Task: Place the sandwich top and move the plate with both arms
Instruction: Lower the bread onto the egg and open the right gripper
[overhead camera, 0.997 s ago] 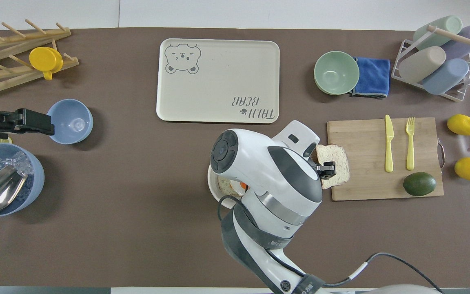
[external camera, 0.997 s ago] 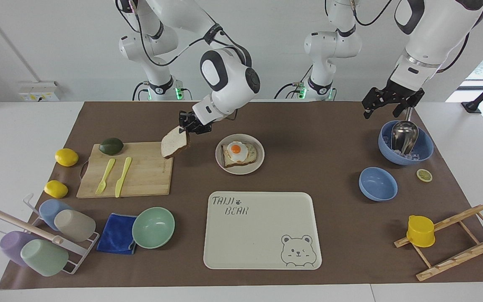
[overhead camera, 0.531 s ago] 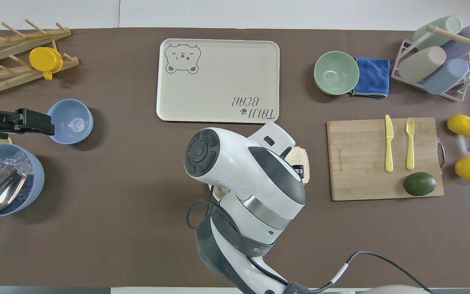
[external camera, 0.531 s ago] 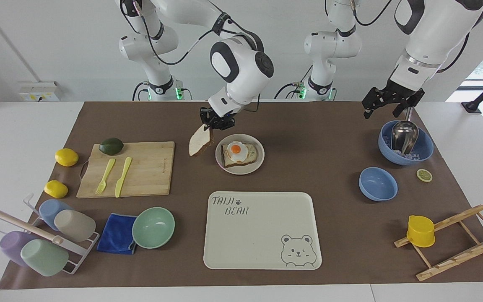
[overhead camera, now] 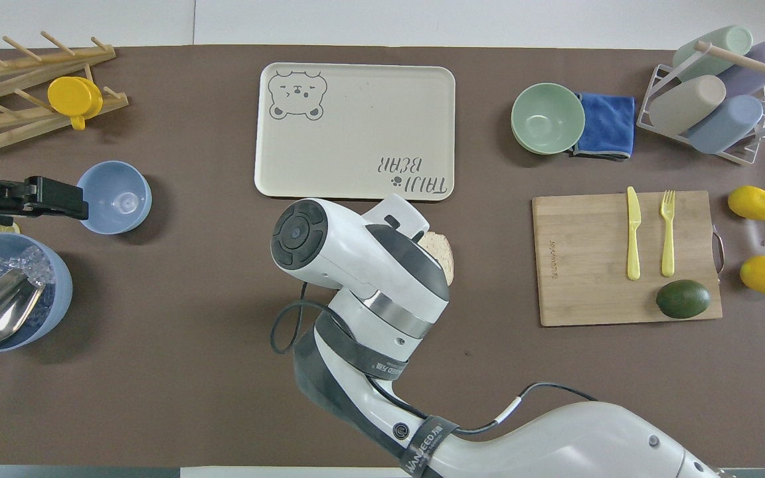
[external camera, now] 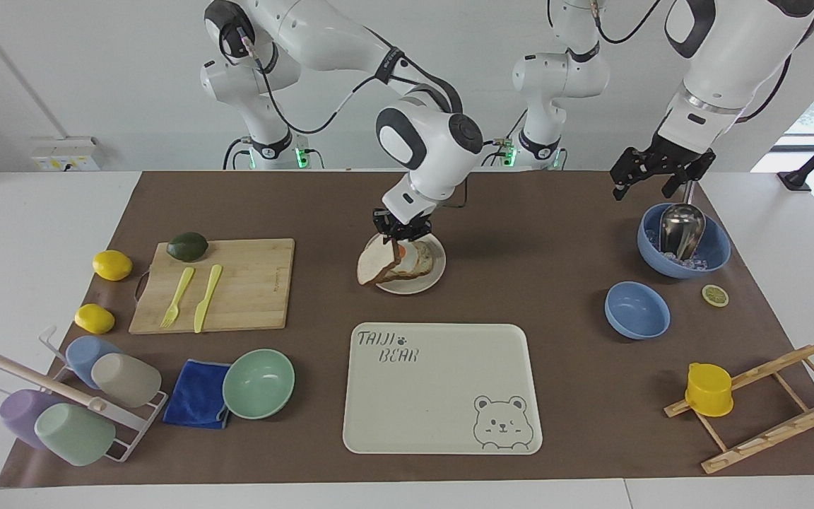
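Note:
My right gripper [external camera: 397, 236] is shut on the sandwich top [external camera: 372, 266], a speckled bread slice that hangs tilted over the plate's edge toward the right arm's end of the table. The beige plate [external camera: 415, 288] holds the egg-topped toast [external camera: 419, 261]. In the overhead view the right arm hides the plate, and only a corner of the bread slice [overhead camera: 441, 255] shows. My left gripper [external camera: 651, 180] waits open and empty over the table beside the large blue bowl [external camera: 714, 247]; it also shows in the overhead view [overhead camera: 57, 199].
A bamboo cutting board [external camera: 244, 290] with a fork, a knife and an avocado lies toward the right arm's end. The bear-print tray [external camera: 442, 385] lies farther from the robots than the plate. A mint bowl [external camera: 258, 382] and a small blue bowl [external camera: 636, 309] stand nearby.
My right gripper has carried the bread slice from over the cutting board's edge to the plate and lowered it. The left arm has not moved.

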`<state>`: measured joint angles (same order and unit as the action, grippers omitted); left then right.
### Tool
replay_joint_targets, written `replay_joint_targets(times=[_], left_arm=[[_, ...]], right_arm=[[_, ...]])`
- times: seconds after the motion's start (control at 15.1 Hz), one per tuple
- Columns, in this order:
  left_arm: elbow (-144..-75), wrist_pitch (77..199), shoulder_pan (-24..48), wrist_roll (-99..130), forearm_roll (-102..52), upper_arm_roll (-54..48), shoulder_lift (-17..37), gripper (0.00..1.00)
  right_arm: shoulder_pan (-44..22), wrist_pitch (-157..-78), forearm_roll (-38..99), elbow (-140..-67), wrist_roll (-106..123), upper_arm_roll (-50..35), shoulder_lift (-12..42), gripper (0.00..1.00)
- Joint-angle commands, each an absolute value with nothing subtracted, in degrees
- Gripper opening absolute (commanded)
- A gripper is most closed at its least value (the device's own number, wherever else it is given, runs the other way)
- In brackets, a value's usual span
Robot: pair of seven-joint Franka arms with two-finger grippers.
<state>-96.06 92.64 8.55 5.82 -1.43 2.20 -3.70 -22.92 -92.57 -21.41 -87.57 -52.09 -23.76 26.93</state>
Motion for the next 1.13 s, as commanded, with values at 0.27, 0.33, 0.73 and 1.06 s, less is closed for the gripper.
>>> replay_joint_targets(times=[0.27,0.33,0.73,1.06], left_arm=[[-96.24,94.31,8.26,6.77,-0.26,2.11,-4.13,1.0],[-96.59,94.48,8.17,6.68,-0.26,2.11,-4.22,1.0],[-99.05,97.56,7.12,6.33,-0.35,2.29,-5.27,1.0],[-98.61,97.29,7.47,6.59,-0.35,2.2,-5.1,1.0]], right_arm=[[-22.5,-92.89,-18.81,-86.13,-55.81,-26.72,27.68,0.0],[-22.33,-93.94,-17.68,-86.65,-55.98,-26.72,27.6,0.0],[-22.06,-97.63,-17.4,-90.96,-55.63,-26.72,26.55,0.0],[-21.53,-101.95,-17.23,-94.3,-55.46,-28.04,25.75,0.37]])
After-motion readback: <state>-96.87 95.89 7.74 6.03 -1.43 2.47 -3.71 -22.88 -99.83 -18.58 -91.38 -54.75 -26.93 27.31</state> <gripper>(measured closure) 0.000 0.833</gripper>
